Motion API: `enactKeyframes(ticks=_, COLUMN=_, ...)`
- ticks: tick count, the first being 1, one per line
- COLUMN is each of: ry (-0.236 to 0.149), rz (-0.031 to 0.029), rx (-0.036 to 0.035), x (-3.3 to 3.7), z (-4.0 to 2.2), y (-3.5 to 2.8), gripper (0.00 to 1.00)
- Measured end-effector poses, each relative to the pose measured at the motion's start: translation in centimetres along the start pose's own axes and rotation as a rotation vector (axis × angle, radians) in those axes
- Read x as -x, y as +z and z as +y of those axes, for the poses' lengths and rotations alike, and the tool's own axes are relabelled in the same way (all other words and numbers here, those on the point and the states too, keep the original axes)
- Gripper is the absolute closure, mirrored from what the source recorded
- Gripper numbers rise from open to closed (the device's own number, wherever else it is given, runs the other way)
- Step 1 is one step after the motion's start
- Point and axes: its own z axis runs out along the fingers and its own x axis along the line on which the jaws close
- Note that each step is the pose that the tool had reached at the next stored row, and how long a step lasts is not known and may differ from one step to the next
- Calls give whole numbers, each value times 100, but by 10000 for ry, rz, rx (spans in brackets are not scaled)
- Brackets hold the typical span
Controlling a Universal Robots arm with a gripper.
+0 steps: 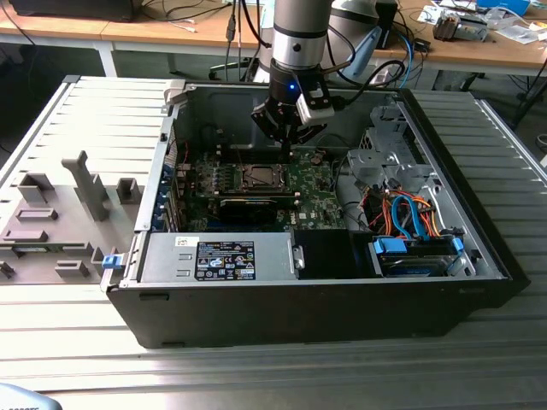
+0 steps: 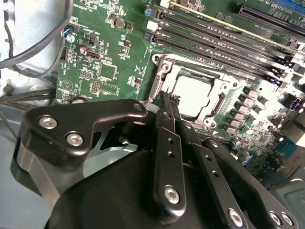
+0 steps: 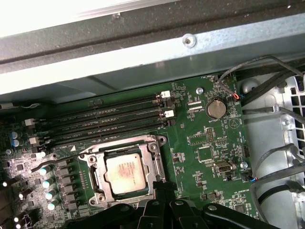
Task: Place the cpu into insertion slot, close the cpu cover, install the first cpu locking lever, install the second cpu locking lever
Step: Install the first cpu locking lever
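You see the gripper (image 2: 169, 102) with its fingers drawn together, holding nothing, its tips at the edge of the cpu cover (image 3: 157, 164). The cover lies flat over the insertion slot (image 1: 256, 177) on the green motherboard (image 3: 209, 143), framing the seated cpu (image 3: 125, 173). In the exterior view the arm reaches down into the open computer case (image 1: 444, 282).

A ribbed grey metal table (image 1: 479, 376) carries an open black computer case (image 1: 325, 303) lying on its side. Beside it, toward the exterior view's left, lies a grey fixture tray (image 1: 60, 218).
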Motion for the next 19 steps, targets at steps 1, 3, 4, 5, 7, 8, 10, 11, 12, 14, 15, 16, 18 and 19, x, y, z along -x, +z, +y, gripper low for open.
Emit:
enactKeyframes(ticks=1, ry=-7, rz=-1, rx=2, x=0, z=0, y=1, gripper=89)
enactKeyframes(ticks=3, ry=-24, rz=-2, rx=1, x=0, z=0, y=0, gripper=89)
enactKeyframes(ticks=4, ry=-34, rz=-2, rx=1, x=0, z=0, y=0, gripper=89)
enactKeyframes(ticks=5, ry=-42, rz=-2, rx=1, x=0, z=0, y=0, gripper=89)
enactKeyframes(ticks=7, ry=-59, rz=-4, rx=1, x=0, z=0, y=1, gripper=89)
enactKeyframes(ticks=8, ry=-65, rz=-4, rx=1, x=0, z=0, y=0, gripper=89)
enactKeyframes(ticks=10, ry=-78, rz=-6, rx=1, x=0, z=0, y=1, gripper=89)
enactKeyframes(ticks=11, ry=-83, rz=-6, rx=1, x=0, z=0, y=1, gripper=89)
enactKeyframes(ticks=12, ry=-89, rz=-6, rx=1, x=0, z=0, y=1, gripper=89)
enactKeyframes(ticks=14, ry=-104, rz=-7, rx=2, x=0, z=0, y=1, gripper=89)
enactKeyframes(ticks=15, ry=-114, rz=-7, rx=2, x=0, z=0, y=1, gripper=89)
enactKeyframes(ticks=16, ry=-119, rz=-8, rx=2, x=0, z=0, y=1, gripper=89)
enactKeyframes(ticks=18, ry=-132, rz=-8, rx=2, x=0, z=0, y=1, gripper=89)
enactKeyframes(ticks=19, ry=-141, rz=-9, rx=2, x=0, z=0, y=1, gripper=89)
